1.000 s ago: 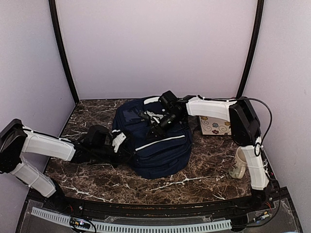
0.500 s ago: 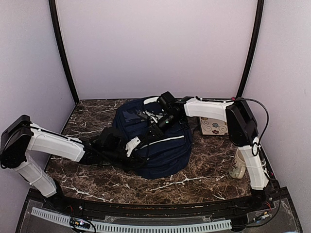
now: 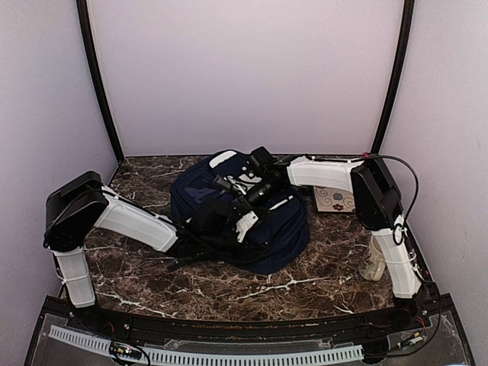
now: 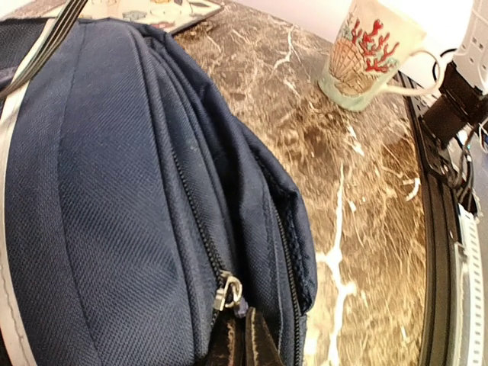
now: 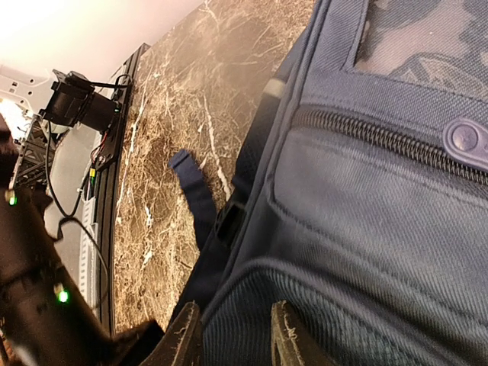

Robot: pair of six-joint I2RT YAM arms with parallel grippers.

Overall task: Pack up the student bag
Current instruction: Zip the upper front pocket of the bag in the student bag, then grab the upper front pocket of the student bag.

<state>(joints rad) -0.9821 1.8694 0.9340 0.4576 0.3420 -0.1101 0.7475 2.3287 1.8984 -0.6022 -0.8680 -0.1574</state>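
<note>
The student bag (image 3: 282, 238) is a navy-blue backpack lying in the middle of the marble table. My left gripper (image 3: 245, 221) lies across its front. In the left wrist view its fingertips (image 4: 245, 345) are shut on the small pull below a silver zip slider (image 4: 227, 292) on the bag (image 4: 114, 191). My right gripper (image 3: 232, 194) reaches onto the bag's top from the right. In the right wrist view its fingers (image 5: 284, 335) pinch a ridge of the bag's fabric (image 5: 381, 213). A loose strap (image 5: 194, 191) hangs onto the table.
A cream mug with a red coral print (image 3: 374, 263) stands at the right by the right arm's base and also shows in the left wrist view (image 4: 366, 49). A flat flower-patterned item (image 3: 335, 200) lies behind the bag on the right. Purple walls close three sides.
My left arm has swept right across the bag's front, its gripper moving from the bag's left side to its middle. The bag has bulged and shifted slightly. The right gripper stayed on the bag's top.
</note>
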